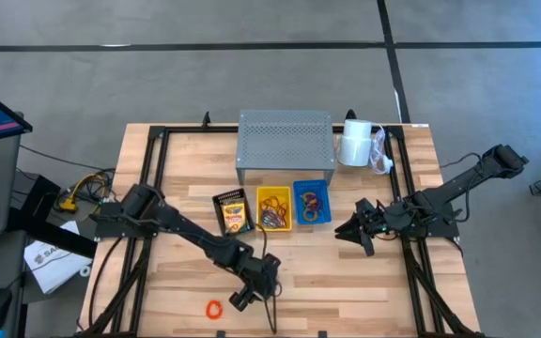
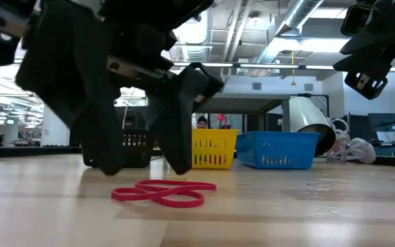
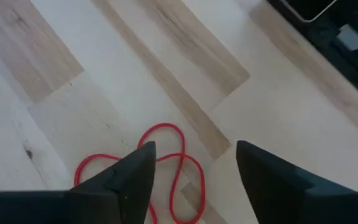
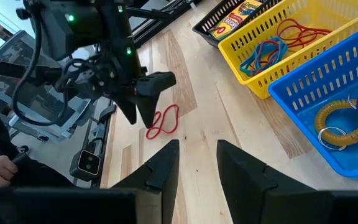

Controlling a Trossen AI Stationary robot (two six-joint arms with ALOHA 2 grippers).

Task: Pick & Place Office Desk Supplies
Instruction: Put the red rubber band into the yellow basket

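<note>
Red rubber band (image 2: 164,193) – lying loose and flat on the wooden table (image 1: 364,282), near its front edge. Left gripper (image 1: 243,297) low just beside it, fingers spread wide, holding nothing. Right gripper (image 1: 349,232) hovers well apart near the blue basket (image 1: 312,202) – fingers partly parted, empty. Yellow basket (image 1: 274,207) holds more bands; black basket (image 1: 233,213) holds a crayon box (image 1: 234,210)

The dark two-finger left gripper (image 1: 243,299) hangs low at the table's front, pointing down, fingers (image 3: 132,177) spread apart — nothing between them. The dark right gripper (image 1: 357,234) waits mid-right, fingers slightly parted.
</note>
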